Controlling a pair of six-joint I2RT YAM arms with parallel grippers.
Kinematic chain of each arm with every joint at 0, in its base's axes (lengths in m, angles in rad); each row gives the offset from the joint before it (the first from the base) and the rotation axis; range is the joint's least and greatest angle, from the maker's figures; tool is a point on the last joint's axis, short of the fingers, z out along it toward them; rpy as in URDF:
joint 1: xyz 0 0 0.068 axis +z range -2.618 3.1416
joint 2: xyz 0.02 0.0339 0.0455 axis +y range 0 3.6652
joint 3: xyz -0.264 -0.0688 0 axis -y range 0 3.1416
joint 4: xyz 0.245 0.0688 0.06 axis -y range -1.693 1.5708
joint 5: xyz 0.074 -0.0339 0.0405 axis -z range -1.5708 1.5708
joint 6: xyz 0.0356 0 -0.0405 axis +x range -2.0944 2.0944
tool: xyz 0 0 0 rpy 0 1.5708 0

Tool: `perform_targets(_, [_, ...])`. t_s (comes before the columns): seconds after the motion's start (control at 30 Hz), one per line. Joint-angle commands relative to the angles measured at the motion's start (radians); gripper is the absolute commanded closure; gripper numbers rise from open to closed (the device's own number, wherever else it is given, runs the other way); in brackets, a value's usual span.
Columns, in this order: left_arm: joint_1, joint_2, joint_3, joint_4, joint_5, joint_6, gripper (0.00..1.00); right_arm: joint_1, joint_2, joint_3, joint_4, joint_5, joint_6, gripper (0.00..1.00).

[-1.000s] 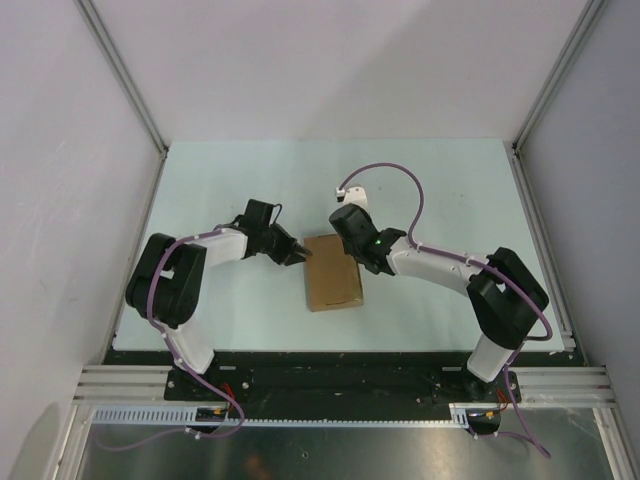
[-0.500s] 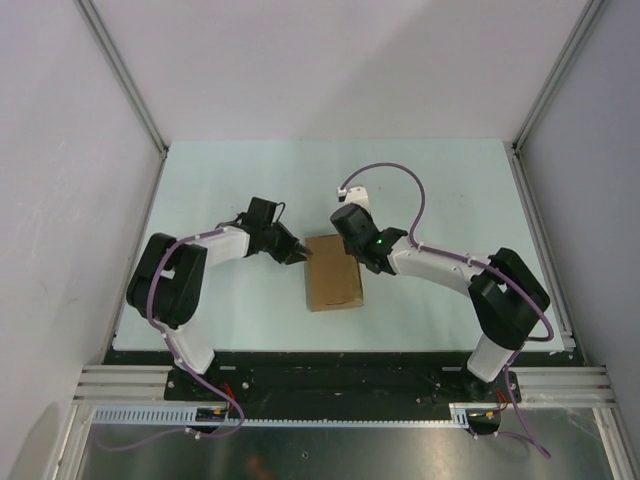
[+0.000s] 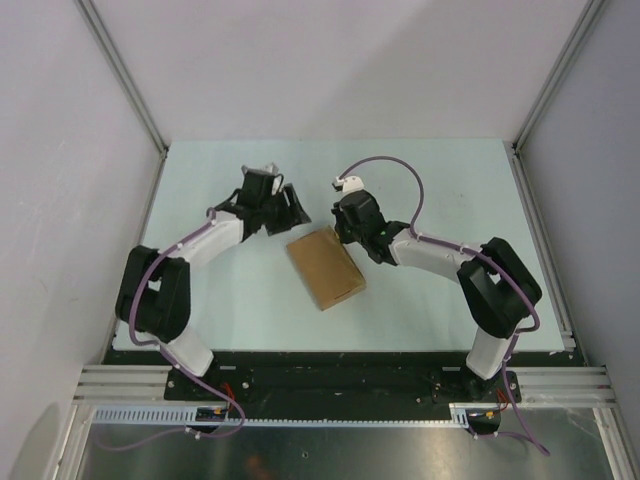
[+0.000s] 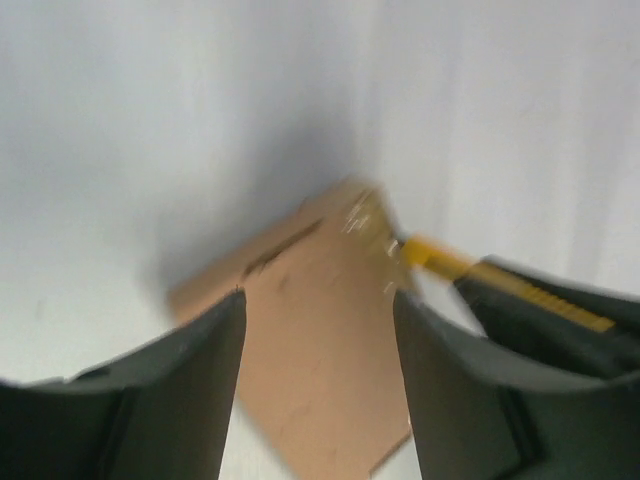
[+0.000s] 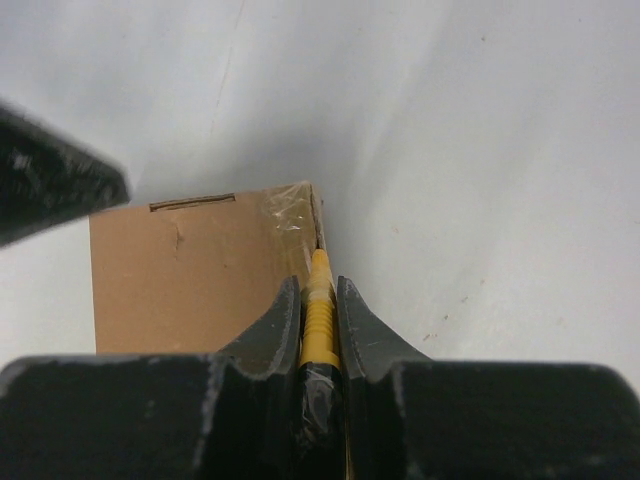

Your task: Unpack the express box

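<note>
Our left end effector [image 4: 318, 300] stands wide beside the flat brown cardboard express box [image 3: 325, 267]. Our right end effector [image 5: 320, 288] clamps a yellow utility knife [image 5: 318, 325].

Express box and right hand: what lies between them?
In the right wrist view, the yellow utility knife, clamped in the right hand, reaches the express box at its taped corner.

No writing, label, brand or number can be read anywhere; the express box [image 3: 325, 268] shows plain brown card; the yellow knife [image 5: 318, 305] bears no legible mark.
</note>
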Motion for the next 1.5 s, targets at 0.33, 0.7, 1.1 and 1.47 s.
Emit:
perform_targets(0.33, [-0.004,0.302,0.29,0.033,0.292,0.435,0.48,-0.01,0.037,0.01,0.114,-0.09,-0.034,1.0])
perform_targets(0.7, [-0.008,0.362,0.256,0.013,0.254,0.443,0.57,0.005,0.026,0.01,0.105,-0.046,-0.09,1.0])
perform_targets(1.1, [-0.008,0.419,0.28,-0.085,0.142,0.443,0.72,0.052,0.029,0.01,0.1,-0.03,-0.215,1.0])
perform_targets(1.47, [-0.008,0.433,0.285,-0.107,0.098,0.424,0.74,0.046,0.013,-0.033,0.054,-0.041,-0.207,1.0])
